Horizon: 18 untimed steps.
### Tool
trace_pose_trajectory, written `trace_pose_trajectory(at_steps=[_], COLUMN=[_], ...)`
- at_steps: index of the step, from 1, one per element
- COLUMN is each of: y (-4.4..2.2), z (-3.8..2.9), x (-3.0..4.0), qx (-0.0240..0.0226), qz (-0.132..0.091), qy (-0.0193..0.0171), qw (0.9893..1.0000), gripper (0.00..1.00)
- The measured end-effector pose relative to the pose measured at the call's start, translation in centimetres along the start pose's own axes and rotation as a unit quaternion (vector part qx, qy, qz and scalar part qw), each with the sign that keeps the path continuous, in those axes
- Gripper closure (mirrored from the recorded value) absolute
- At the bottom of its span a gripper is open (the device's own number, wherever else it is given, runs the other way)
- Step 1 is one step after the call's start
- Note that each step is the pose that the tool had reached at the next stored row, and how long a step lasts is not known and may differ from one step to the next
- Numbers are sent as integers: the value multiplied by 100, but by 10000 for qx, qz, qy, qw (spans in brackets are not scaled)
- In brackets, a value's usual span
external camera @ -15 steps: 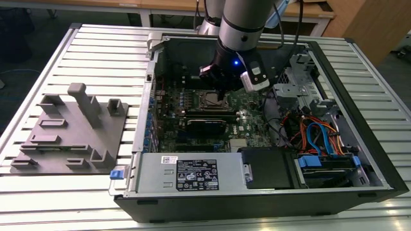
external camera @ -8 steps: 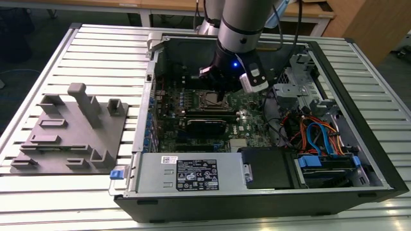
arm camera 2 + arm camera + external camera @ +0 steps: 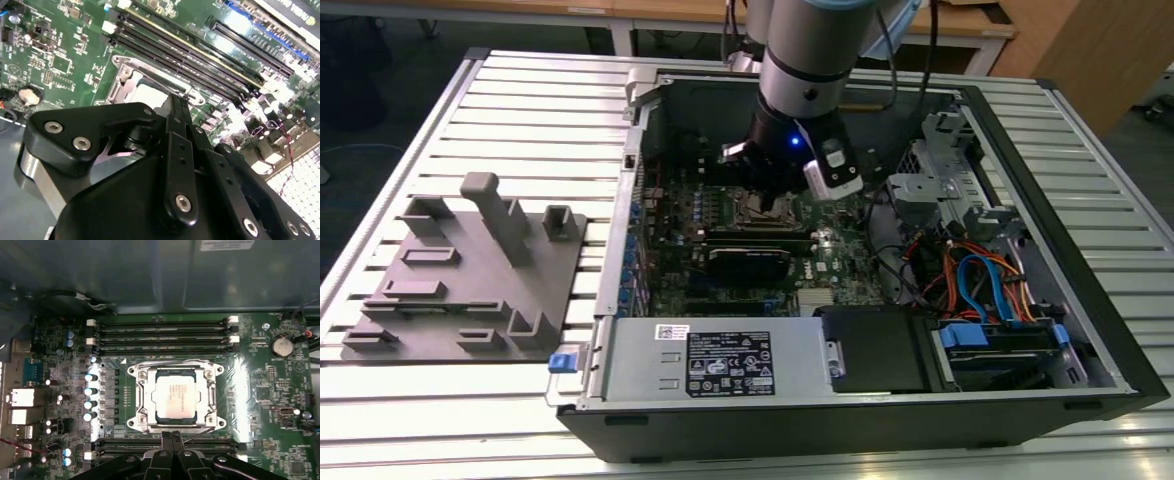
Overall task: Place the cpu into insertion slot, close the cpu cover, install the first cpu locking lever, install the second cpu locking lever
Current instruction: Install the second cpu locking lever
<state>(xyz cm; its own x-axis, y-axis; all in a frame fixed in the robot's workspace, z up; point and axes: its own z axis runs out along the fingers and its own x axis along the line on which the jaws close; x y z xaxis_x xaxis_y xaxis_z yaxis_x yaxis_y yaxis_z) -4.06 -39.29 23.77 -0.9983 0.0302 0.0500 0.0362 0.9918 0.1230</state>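
Note:
The cpu (image 3: 175, 395) lies flat in the insertion slot (image 3: 141, 416), its silver top showing through the window of the cpu cover (image 3: 175, 370). The cover is down over the chip. My gripper (image 3: 172, 436) is shut with nothing between its fingers, its tips just off the socket's edge beside the memory slots. A thin wire locking lever (image 3: 196, 434) slants up next to the tips. The second wrist view has the shut fingertips (image 3: 181, 106) at the edge of the cpu (image 3: 145, 94) and cover (image 3: 150, 71). In the exterior view the gripper (image 3: 774, 205) hangs low over the motherboard inside the case.
Memory slots (image 3: 165, 332) run along both sides of the socket. A black card (image 3: 750, 255) sits below the socket, and the grey power supply (image 3: 707, 362) fills the case's near side. Cables and drive cages (image 3: 987, 290) crowd the exterior view's right. A grey fixture plate (image 3: 460, 275) lies outside the case.

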Motion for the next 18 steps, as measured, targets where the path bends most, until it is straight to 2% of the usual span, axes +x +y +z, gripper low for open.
trace_pose_trajectory(at_steps=[3, 7, 10, 12, 13, 18], y=[-39, -73, -111, -135, -149, -222], z=[21, 51, 65, 66, 66, 59], x=[12, 75, 130, 152, 155, 160], qx=[-16, -45, -87, -148, -193, -474], qz=[0, -1, -4, -7, -9, -22], qy=[6, 8, 9, 11, 13, 23], qw=[10000, 10000, 10000, 9999, 9998, 9989], gripper=[89, 89, 89, 89, 89, 89])
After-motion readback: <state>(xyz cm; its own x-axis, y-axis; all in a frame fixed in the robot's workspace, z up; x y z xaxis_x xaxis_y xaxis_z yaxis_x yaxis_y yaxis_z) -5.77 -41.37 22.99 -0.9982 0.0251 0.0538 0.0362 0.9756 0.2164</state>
